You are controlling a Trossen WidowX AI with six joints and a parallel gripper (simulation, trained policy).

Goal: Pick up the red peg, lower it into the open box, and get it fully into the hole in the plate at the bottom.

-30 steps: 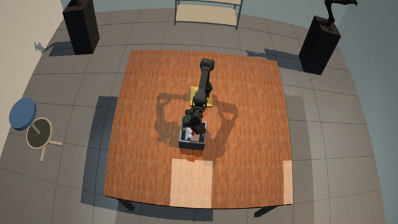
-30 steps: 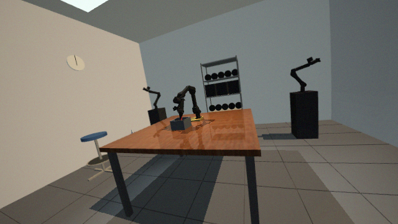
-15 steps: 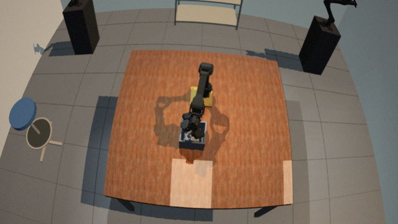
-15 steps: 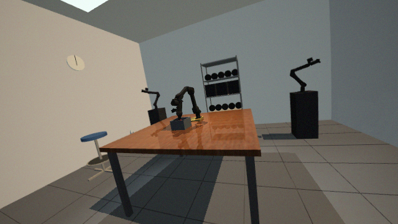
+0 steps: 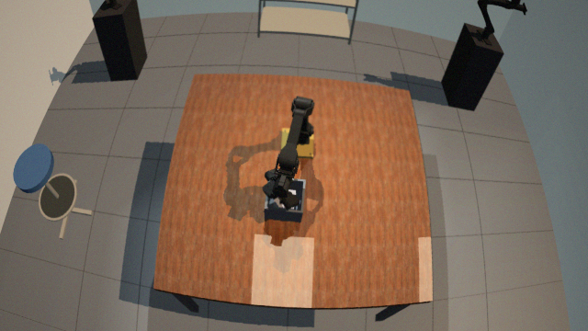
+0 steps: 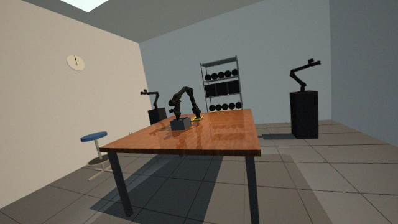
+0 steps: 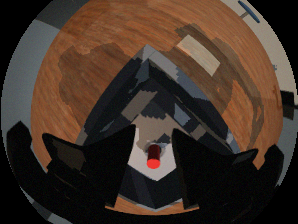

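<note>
Note fingers (image 5: pixel 290 200) (image 6: pixel 178 116) parted, gripping nothing. Find red peg (image 6: pixel 180 119) (image 7: pixel 153 163) between, inside box (image 5: pixel 284 215) (image 6: pixel 179 125) (image 7: pixel 170 65), near-upright at plate (image 7: pixel 158 173). Before withdrawing, confirm seating depth; cannot tell here.

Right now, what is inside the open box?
Inside the open box, the red peg stands over the light plate at the bottom, between the parted jaws. Whether it is fully seated cannot be told; the peg hides the hole, and the jaws cover parts of the interior.

one peg (image 7: pixel 154 156), one box (image 5: pixel 283 215) (image 6: pixel 180 125) (image 7: pixel 180 75), one stool (image 5: pixel 33 168) (image 6: pixel 94 136)
</note>
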